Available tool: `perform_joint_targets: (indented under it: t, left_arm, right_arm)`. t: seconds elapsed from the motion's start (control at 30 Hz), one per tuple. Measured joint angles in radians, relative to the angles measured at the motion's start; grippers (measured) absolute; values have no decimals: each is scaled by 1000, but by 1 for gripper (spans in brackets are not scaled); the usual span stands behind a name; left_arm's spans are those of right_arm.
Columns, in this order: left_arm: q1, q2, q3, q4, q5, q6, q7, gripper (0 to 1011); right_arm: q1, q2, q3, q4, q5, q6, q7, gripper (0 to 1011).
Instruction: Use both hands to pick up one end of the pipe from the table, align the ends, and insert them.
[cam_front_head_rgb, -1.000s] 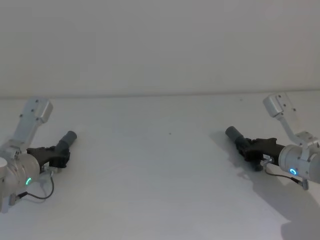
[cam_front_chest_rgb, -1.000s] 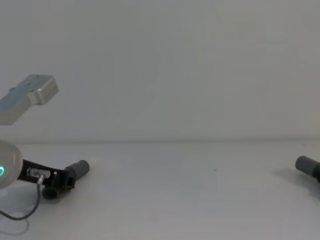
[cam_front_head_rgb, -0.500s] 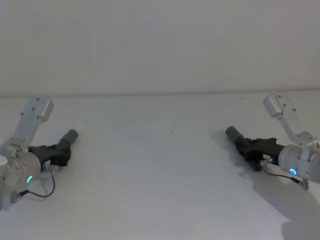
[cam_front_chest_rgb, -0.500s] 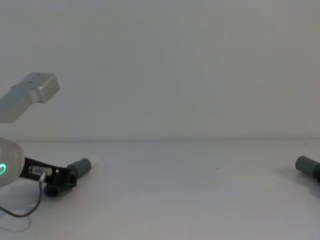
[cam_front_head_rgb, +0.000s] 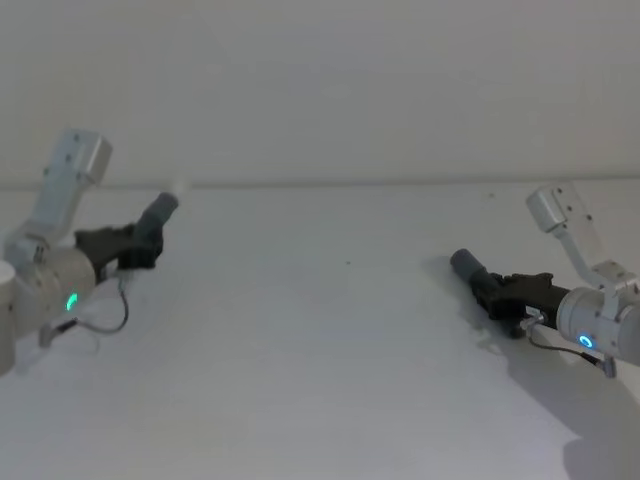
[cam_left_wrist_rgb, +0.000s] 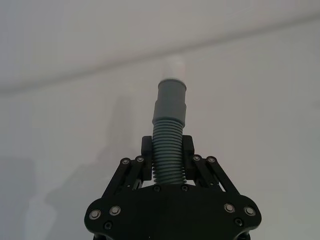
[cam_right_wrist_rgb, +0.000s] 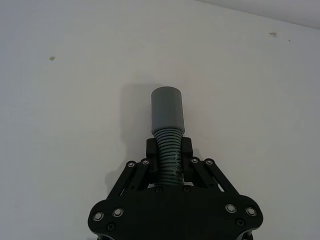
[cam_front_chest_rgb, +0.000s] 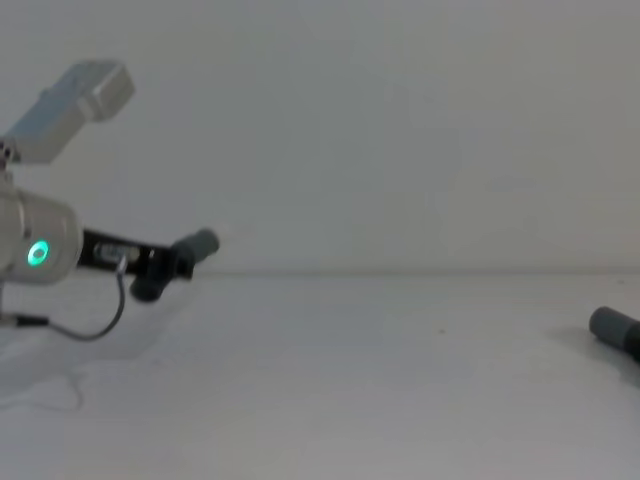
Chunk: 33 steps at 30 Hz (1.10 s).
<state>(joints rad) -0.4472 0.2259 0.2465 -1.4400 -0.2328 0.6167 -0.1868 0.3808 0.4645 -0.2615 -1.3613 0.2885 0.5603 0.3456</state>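
My left gripper (cam_front_head_rgb: 140, 247) is shut on the ribbed part of one dark grey pipe piece (cam_front_head_rgb: 159, 214) and holds it in the air above the table (cam_front_head_rgb: 320, 360), at the far left. In the left wrist view the left gripper (cam_left_wrist_rgb: 167, 150) clamps the ribs, and the piece's grey cuff points away. On the right, low over the table, my right gripper (cam_front_head_rgb: 500, 291) is shut on the other pipe piece (cam_front_head_rgb: 466, 266). In the right wrist view its smooth cuff (cam_right_wrist_rgb: 167, 114) sticks out beyond the right gripper (cam_right_wrist_rgb: 168, 150).
A plain pale wall (cam_front_head_rgb: 320, 90) rises behind the table's far edge. A wide stretch of bare white table (cam_front_chest_rgb: 400, 380) lies between the two arms. The right piece's cuff (cam_front_chest_rgb: 611, 325) shows at the chest view's right edge.
The left arm has lifted its pipe piece off the table and carried it up and away from me. The right arm and its piece have stayed where they were.
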Motion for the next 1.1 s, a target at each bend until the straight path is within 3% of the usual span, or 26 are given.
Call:
perform_joint_targets:
  t: [0.2, 0.47, 0.83, 1.1]
  left_arm:
    - [-69, -8, 1, 35, -18, -67, -55, 313]
    - [-208, -21, 18, 153, -42, -180, -163, 313]
    - [-399, -36, 50, 359, -77, -336, -348, 313]
    - [-499, -42, 76, 481, -99, -420, -483, 313]
  right_arm:
    - [0, 0, -1, 1, -1, 2, 0, 244]
    - [35, 5, -20, 21, -20, -16, 25, 244]
    - [148, 28, -94, 76, -76, -95, 118, 244]
    - [228, 50, -150, 105, -117, -164, 195, 244]
